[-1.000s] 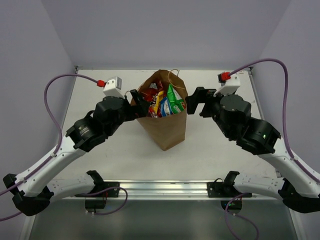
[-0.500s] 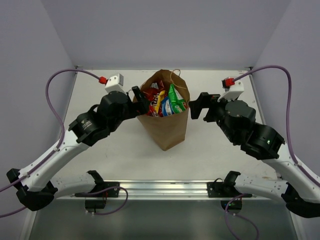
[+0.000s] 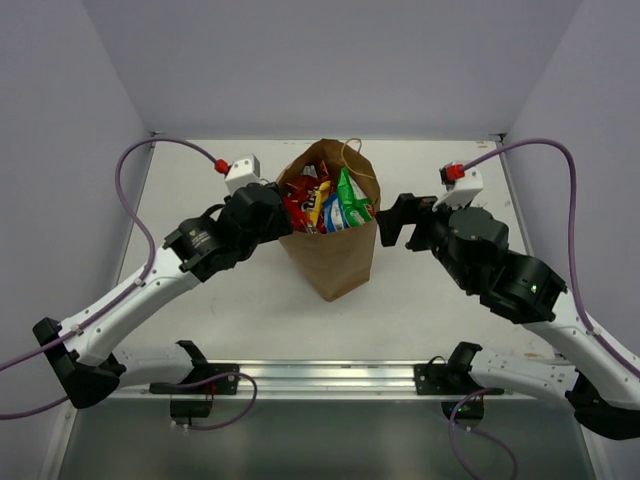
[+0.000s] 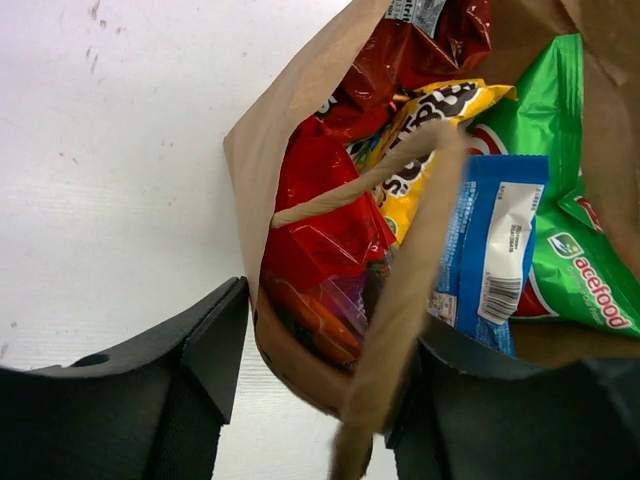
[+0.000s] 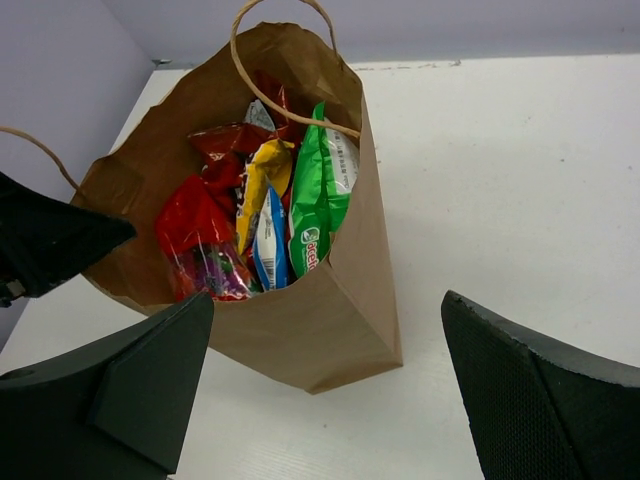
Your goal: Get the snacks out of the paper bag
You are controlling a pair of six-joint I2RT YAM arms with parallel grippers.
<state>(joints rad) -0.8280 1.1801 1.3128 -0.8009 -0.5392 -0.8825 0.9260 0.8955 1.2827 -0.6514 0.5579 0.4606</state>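
Note:
The brown paper bag (image 3: 335, 250) stands upright mid-table with its mouth open. It holds several snacks: a red packet (image 4: 330, 210), a yellow packet (image 4: 425, 125), a blue-and-white packet (image 4: 495, 240) and a green packet (image 4: 560, 190). They also show in the right wrist view, red (image 5: 195, 215) and green (image 5: 322, 200). My left gripper (image 3: 286, 212) is open and straddles the bag's left rim (image 4: 300, 370), one finger (image 4: 195, 375) outside and the other by the snacks. A paper handle (image 4: 400, 300) crosses between the jaws. My right gripper (image 3: 392, 220) is wide open and empty, just right of the bag (image 5: 310, 330).
The white table (image 3: 200, 300) is walled by grey panels at the back and sides. The second loop handle (image 5: 285, 40) stands up at the bag's far rim. A metal rail (image 3: 320, 375) runs along the near edge by the arm bases.
My left gripper has moved down onto the bag's left rim and now straddles it. My right gripper has shifted slightly and stays open beside the bag.

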